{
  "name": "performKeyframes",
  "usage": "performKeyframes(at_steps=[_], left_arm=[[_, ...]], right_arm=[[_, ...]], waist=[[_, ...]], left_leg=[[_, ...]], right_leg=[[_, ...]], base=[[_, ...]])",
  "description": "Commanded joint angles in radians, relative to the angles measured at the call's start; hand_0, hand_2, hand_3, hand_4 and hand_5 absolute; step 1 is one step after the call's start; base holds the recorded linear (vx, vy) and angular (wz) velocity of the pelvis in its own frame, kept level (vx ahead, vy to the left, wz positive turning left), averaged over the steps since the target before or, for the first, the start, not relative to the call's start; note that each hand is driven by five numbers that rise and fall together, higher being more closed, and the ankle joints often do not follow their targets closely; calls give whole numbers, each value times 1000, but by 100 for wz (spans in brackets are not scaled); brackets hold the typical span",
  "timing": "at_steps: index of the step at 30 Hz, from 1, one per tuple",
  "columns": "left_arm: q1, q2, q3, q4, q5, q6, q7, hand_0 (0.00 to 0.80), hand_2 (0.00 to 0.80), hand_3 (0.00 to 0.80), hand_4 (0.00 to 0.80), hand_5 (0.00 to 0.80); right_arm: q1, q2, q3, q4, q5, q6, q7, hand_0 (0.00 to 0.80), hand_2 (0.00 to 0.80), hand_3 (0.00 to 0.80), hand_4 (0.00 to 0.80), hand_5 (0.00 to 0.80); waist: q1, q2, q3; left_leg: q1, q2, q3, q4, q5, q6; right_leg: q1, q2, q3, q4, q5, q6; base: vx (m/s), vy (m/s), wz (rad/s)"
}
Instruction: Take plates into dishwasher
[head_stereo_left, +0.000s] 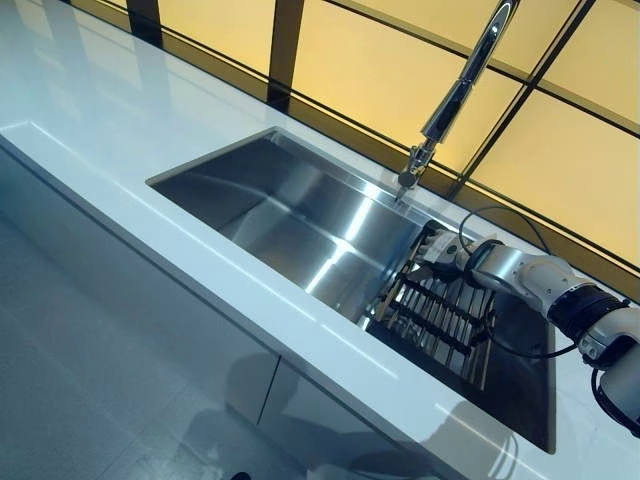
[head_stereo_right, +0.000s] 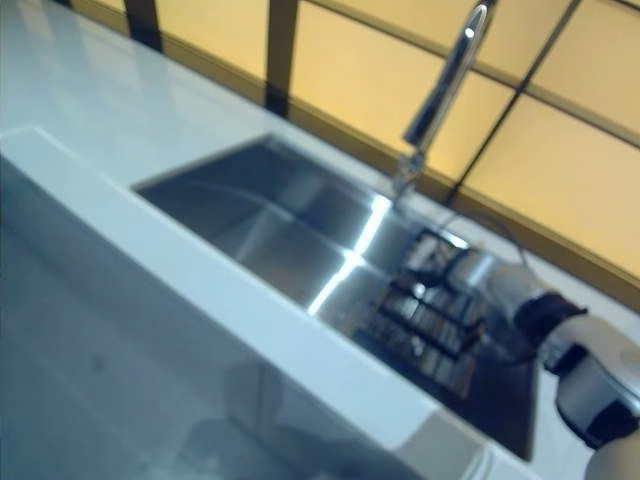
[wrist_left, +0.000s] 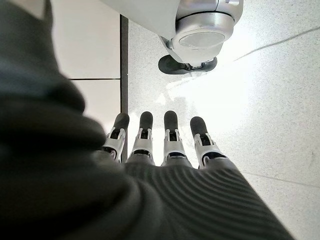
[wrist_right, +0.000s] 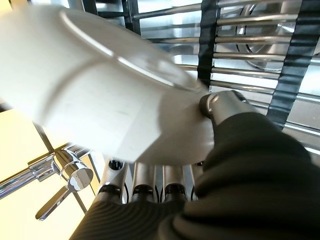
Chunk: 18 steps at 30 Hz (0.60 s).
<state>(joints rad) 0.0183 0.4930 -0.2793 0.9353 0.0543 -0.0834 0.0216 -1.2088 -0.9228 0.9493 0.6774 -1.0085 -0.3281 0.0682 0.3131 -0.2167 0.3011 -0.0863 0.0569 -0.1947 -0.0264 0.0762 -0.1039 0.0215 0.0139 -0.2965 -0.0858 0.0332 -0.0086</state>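
A white plate (wrist_right: 100, 85) is pinched in my right hand (wrist_right: 225, 107), thumb on its upper face and fingers (wrist_right: 145, 187) beneath its rim. It hangs just above the dark wire dish rack (wrist_right: 250, 50). From the head, that right hand (head_stereo_left: 462, 260) reaches into the right end of the steel sink (head_stereo_left: 290, 215), at the far edge of the rack (head_stereo_left: 440, 320); the plate itself hardly shows there. My left hand (wrist_left: 171, 142) appears only in its own wrist view, fingers straight and pointing down at the speckled floor, holding nothing.
A tall chrome faucet (head_stereo_left: 455, 95) rises behind the sink, close above my right hand. White counter (head_stereo_left: 150, 220) runs along the sink's near side, with pale cabinet fronts (head_stereo_left: 120, 380) below. Yellow panels in dark frames stand behind.
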Motion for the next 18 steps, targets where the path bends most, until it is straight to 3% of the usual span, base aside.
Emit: performKeyframes(at_steps=[1,18], left_arm=[[-13,12,-10,2,-22,-23,4,0,0,0,0,0],[-3,7,-9,-18,-15,-11,-1,0,0,0,0,0]], right_arm=[[-48,-83,-27,-6,-6,62,-35,800,800,800,800,800],[-39,-120,-40,-22,8,72,-22,800,800,800,800,800]], waist=[[-1,-6,-19],[-21,-7,-37]], left_leg=[[-21,6,10,-3,-16,48],[-11,0,17,-11,-18,56]], right_leg=[[12,-10,3,39,-16,45],[10,-17,11,37,-13,51]], base=[[0,0,0],[0,2,0]])
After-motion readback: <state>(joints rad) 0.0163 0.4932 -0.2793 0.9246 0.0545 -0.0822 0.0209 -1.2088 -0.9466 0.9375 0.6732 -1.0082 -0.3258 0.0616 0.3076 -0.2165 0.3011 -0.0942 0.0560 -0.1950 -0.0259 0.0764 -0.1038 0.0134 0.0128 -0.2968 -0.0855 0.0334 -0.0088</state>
